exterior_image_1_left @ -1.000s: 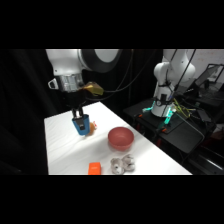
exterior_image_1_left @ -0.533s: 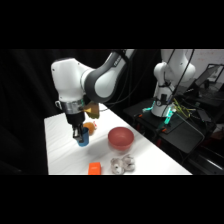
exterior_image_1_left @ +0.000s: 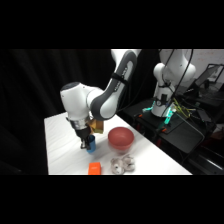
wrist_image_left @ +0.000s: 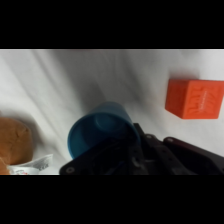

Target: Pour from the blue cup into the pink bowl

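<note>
On the white cloth-covered surface [exterior_image_1_left: 60,150], the white jointed robot arm [exterior_image_1_left: 107,95] bends down from the upper right and holds in its black end effector [exterior_image_1_left: 86,141] the small bright blue round cup [exterior_image_1_left: 91,145], which is near the left of the surface. To the right of the cup and clear of it sits the round reddish-pink bowl [exterior_image_1_left: 120,138], upright and the largest item there. Nearer the camera lie a flat orange block [exterior_image_1_left: 94,168] and, to its right, a small pale lumpy toy [exterior_image_1_left: 123,165]. A tan-brown object [exterior_image_1_left: 97,124] shows just behind the end effector; what it is cannot be told.

In the wrist view the cup [wrist_image_left: 100,134] lies directly ahead of the black linkage, its open mouth showing, with the orange block [wrist_image_left: 194,98] well off to the right. The fingers are closed, pinching the cup's wall.

The step in hand looks like the setting down of the held cup. Nothing suggests pouring is under way. The next move calls for opening the fingers to release the cup.
</note>
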